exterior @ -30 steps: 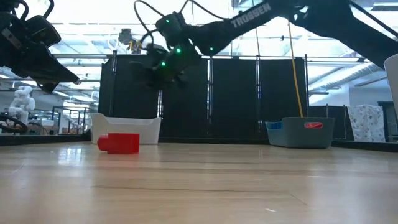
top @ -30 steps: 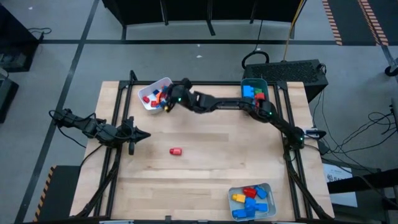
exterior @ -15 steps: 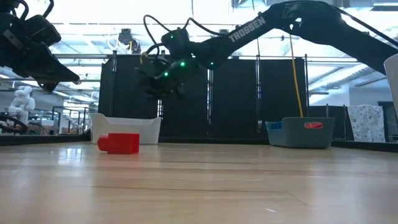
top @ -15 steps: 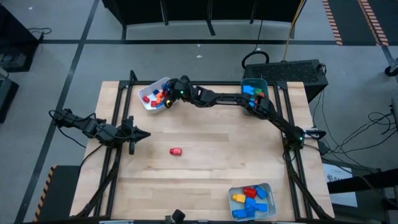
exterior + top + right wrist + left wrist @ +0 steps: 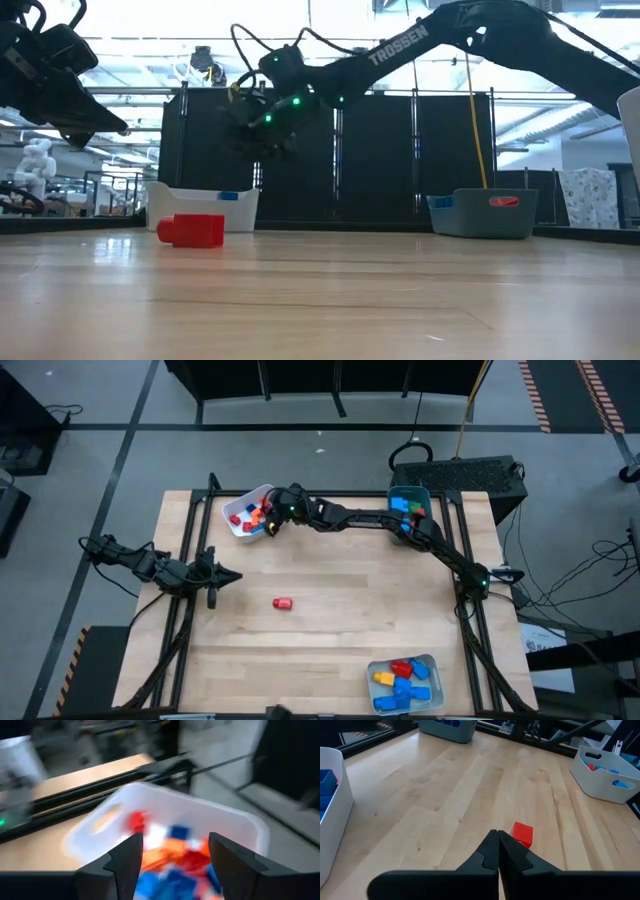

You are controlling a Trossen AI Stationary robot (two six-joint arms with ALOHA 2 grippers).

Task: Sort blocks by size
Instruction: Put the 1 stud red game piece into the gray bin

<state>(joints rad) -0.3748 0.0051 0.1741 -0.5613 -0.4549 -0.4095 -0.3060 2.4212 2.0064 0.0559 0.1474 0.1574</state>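
Note:
A lone red block (image 5: 283, 602) lies on the bare wood at the table's middle; it also shows in the left wrist view (image 5: 522, 834) and the low view (image 5: 192, 230). My right gripper (image 5: 268, 524) reaches across to the far left and hangs open and empty (image 5: 172, 851) over the white tray (image 5: 240, 500), which holds red, blue and orange blocks (image 5: 172, 850). My left gripper (image 5: 236, 576) is shut and empty (image 5: 497, 842), held above the table at the left, pointing toward the red block.
A teal tray (image 5: 408, 492) with blue, green and red blocks stands at the far right. A pale tray (image 5: 432, 660) with red, blue and yellow blocks stands at the near right. Bare wood lies around the red block.
My right arm has stretched out straighter toward the table's far left, and its gripper has stayed over the white tray, a little lower. A blue block now shows through that tray's handle hole in the low view.

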